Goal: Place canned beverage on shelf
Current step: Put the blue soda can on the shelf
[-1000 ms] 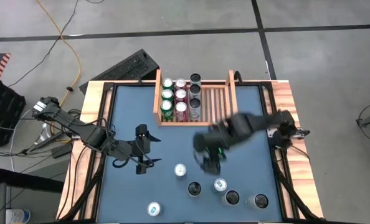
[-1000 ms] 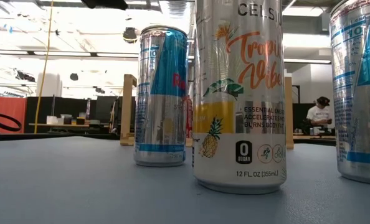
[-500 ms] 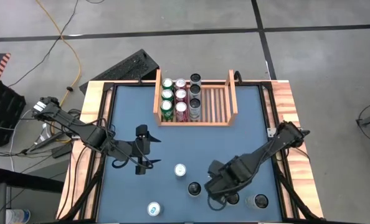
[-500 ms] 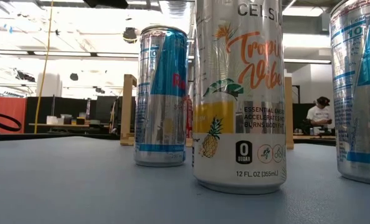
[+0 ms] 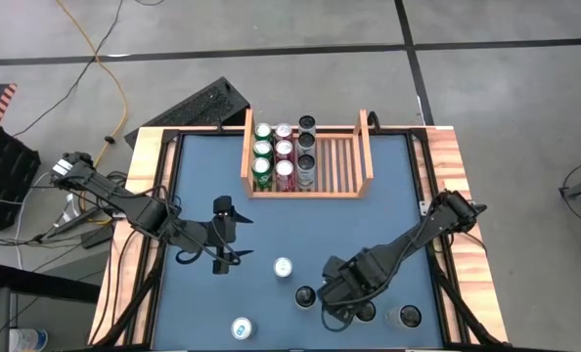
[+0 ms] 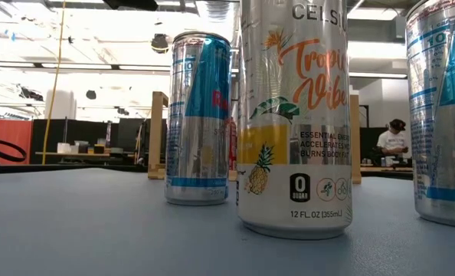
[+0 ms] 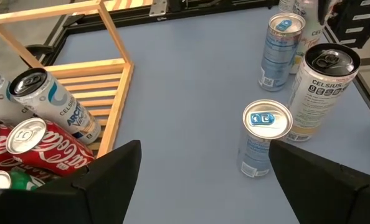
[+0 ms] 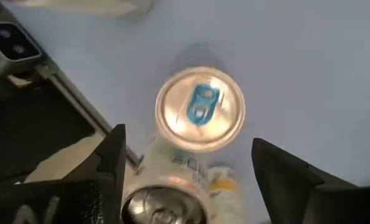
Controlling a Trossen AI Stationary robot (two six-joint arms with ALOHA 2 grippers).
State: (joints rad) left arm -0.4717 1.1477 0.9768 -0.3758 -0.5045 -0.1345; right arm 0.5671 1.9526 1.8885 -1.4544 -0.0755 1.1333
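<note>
At the table's near edge, your right gripper (image 5: 337, 305) hangs over the cluster of loose cans, and its own body hides the can beneath it in the high view. The right wrist view shows that can (image 8: 200, 109): upright, silver lid with a blue tab facing the camera, centred between the two spread fingers (image 8: 113, 163), which do not touch it. A second can (image 8: 166, 210) sits just beside it, cut off at the frame's edge. In the low view a Celsius can (image 6: 295, 115) fills the middle, its top cropped, with a blue-and-silver can (image 6: 200, 119) behind it and another (image 6: 442, 107) cut by the frame; neither gripper shows there.

The shelf (image 5: 364, 156) lies at the far side of the table, its long axis running across the table and its slats running toward you. Nine upright cans fill its left part in three rows; the right part is bare slats.

Your left gripper (image 5: 219, 238) waits over the mat at left centre, fingers (image 7: 104, 180) released, well apart from the silver can (image 5: 284, 267) ahead of it. One more can (image 5: 241, 329) stands alone near the front edge.
</note>
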